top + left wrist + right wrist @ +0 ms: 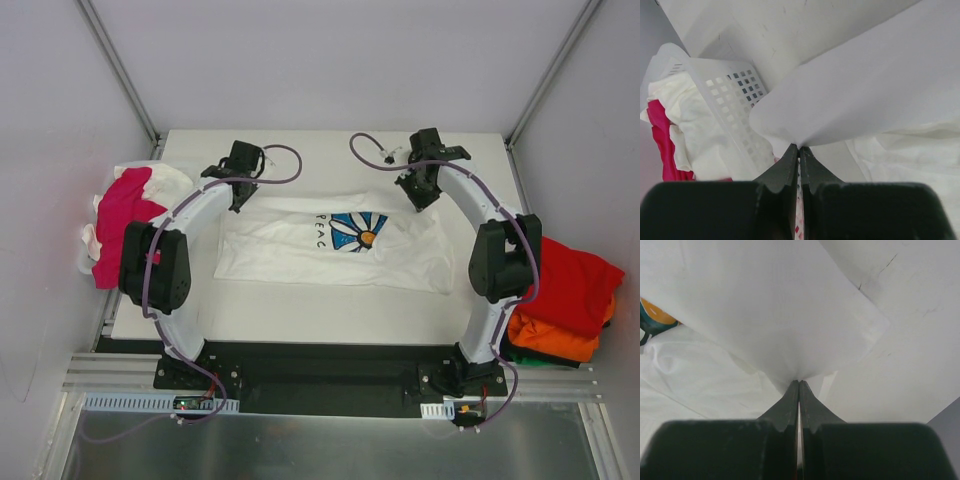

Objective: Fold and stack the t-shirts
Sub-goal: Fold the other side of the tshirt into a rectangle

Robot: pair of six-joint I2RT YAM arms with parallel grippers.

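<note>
Broadly, the table is seen from above, and the white t-shirt is laid flat on its middle, between the two arms. At the right edge of the table a red t-shirt is piled on an orange t-shirt. At the left edge a white perforated basket is placed, and a magenta t-shirt is heaped in it together with some white cloth.

The left gripper is closed fully on the far left corner of the white t-shirt, and a fold of the cloth is raised from its tips. The right gripper is likewise pressed together on the far right corner, with the cloth drawn up into a peak.

On the shirt a blue daisy print is shown beside the letters "PEAC" (the last letter cannot be read).
</note>
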